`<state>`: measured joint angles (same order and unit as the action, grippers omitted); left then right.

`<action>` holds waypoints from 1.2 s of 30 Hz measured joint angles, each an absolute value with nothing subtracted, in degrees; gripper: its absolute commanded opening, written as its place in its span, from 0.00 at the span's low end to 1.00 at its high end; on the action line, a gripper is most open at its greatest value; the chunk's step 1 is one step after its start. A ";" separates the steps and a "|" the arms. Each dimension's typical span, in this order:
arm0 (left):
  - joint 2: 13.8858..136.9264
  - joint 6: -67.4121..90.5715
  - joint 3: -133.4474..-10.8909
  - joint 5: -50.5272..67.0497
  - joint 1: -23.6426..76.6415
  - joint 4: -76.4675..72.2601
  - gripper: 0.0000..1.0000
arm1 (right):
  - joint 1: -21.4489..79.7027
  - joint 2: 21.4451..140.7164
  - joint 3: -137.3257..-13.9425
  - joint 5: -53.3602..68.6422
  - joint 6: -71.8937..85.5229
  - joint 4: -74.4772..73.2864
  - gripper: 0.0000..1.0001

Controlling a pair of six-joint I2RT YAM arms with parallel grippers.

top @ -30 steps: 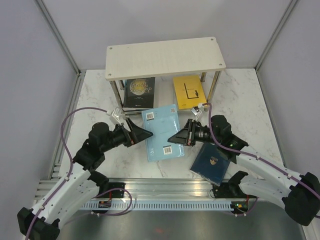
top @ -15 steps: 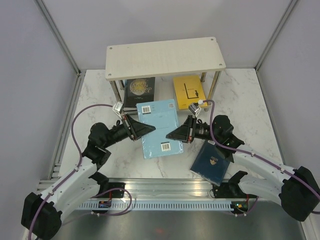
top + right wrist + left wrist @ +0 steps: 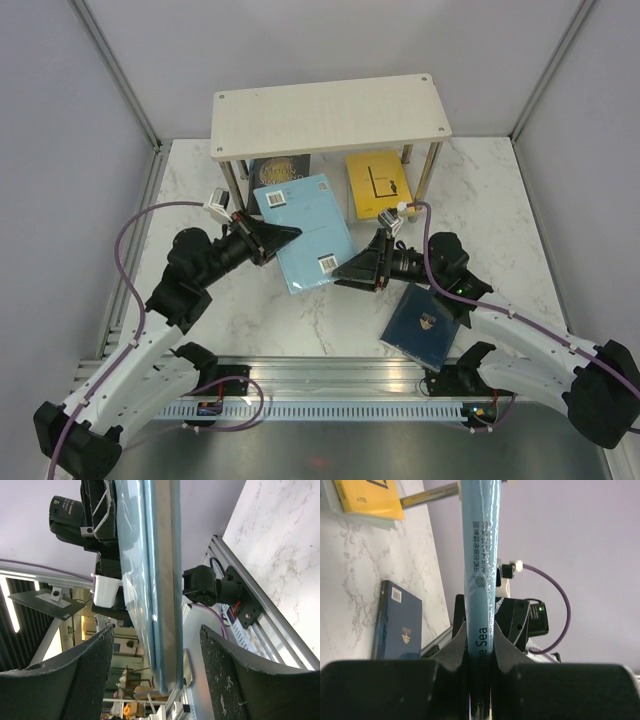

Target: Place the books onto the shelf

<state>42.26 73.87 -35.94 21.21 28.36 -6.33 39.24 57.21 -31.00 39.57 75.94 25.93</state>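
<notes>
Well, my left pincer is clamped on the spine of the light blue book, holding it tilted above the middle of the surface, just in front of the shelf. My right pincer stands apart, its fingers either side of the book's opposite edge. A navy book lies by the surface's near edge, right of centre. A yellow book and a black book lie on the shelf's lower board

1. The light blue book is hanging tilted, barcodes up, before the pale wooden shelf.
2. The dark book and yellow book are lying under its top board.
3. The navy book is lying flat, well apart.
</notes>
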 measured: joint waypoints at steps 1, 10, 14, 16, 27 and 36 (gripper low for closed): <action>42.39 73.45 -37.45 20.23 28.36 -4.45 0.02 | 39.24 56.69 -31.00 39.03 76.44 26.00 0.72; 39.75 71.70 -40.75 14.39 28.36 3.01 0.02 | 39.27 55.31 -31.40 34.94 82.26 29.93 0.61; 38.54 71.94 -40.75 12.53 28.32 3.14 0.02 | 39.27 56.88 -33.50 33.85 83.24 29.67 0.58; 37.87 72.18 -40.75 11.66 28.29 2.98 0.02 | 39.27 57.78 -34.46 33.01 83.96 29.95 0.56; 34.41 74.74 -40.64 6.66 28.21 2.87 0.02 | 39.62 62.92 -38.92 30.68 87.44 32.77 0.16; 34.13 75.61 -40.62 6.09 28.08 2.98 0.11 | 39.92 63.57 -39.53 30.26 87.66 34.17 0.00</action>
<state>34.13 75.61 -40.62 6.09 28.08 2.98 39.92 63.57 -39.53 30.26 87.66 34.17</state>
